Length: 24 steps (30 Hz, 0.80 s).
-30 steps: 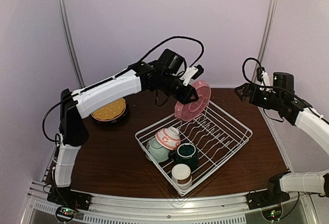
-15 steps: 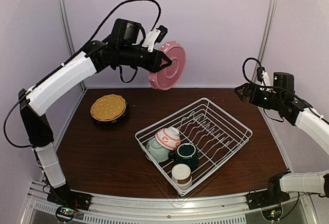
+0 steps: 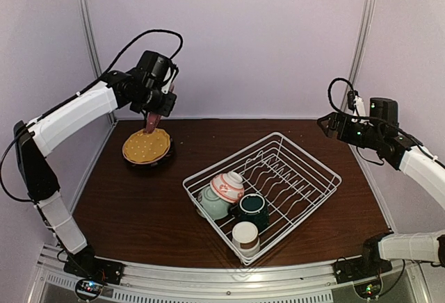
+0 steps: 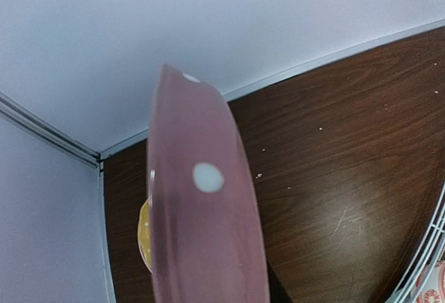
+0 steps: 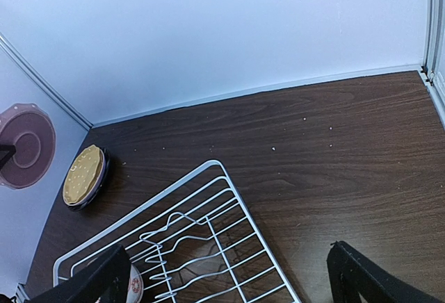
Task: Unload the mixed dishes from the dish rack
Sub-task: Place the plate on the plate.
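Note:
My left gripper [image 3: 156, 113] is shut on the pink plate [image 3: 151, 123] and holds it on edge well above the yellow plate [image 3: 146, 146] at the far left of the table. In the left wrist view the pink plate [image 4: 201, 213] stands edge-on in the middle and hides the fingers; the yellow plate [image 4: 144, 242] peeks out behind it. The white dish rack [image 3: 278, 135] holds a red-and-white bowl [image 3: 227, 186], a pale green bowl [image 3: 210, 204], a dark green mug [image 3: 252, 209] and a white-and-brown cup [image 3: 245, 237]. My right gripper [image 3: 327, 124] is open and empty, high above the rack's far right. No black utensil shows.
The right wrist view shows the rack's far corner [image 5: 160, 197], the yellow plate [image 5: 83, 174] and the pink plate [image 5: 26, 146] far to the left. Metal frame posts [image 3: 90, 39] and walls close in the table's back and sides.
My left arm has carried the pink plate from above the rack, up and left, then down somewhat, still well above the yellow plate. The right arm has not moved.

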Available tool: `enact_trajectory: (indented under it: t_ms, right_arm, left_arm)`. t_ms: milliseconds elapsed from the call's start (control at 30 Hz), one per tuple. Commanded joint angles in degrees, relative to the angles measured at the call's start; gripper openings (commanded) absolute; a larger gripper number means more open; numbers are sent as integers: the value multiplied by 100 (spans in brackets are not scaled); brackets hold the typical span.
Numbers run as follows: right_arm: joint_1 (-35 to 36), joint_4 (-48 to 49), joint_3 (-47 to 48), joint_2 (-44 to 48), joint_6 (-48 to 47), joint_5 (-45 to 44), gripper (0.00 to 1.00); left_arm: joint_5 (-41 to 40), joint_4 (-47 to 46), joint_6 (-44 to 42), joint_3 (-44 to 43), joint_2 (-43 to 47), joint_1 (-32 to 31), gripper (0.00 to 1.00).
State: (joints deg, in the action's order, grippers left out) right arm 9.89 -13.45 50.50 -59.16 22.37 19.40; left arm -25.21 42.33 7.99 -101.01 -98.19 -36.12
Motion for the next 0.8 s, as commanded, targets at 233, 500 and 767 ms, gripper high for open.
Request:
enact_trajectory:
  t_ms: [233,500,767]
  right_arm:
    - [31,74,-58,-22,-9,-8,100]
    - [32,98,-54,-43,9,2,100]
    - [31,86,1,-87,13,12,100]
  left_arm:
    - [-1955,-353,-298,221,-568,259,0]
    - [-2380,-585,-332,288,-1224,460,0]
    - [-2549,-766,-313,155,-1828,641,0]
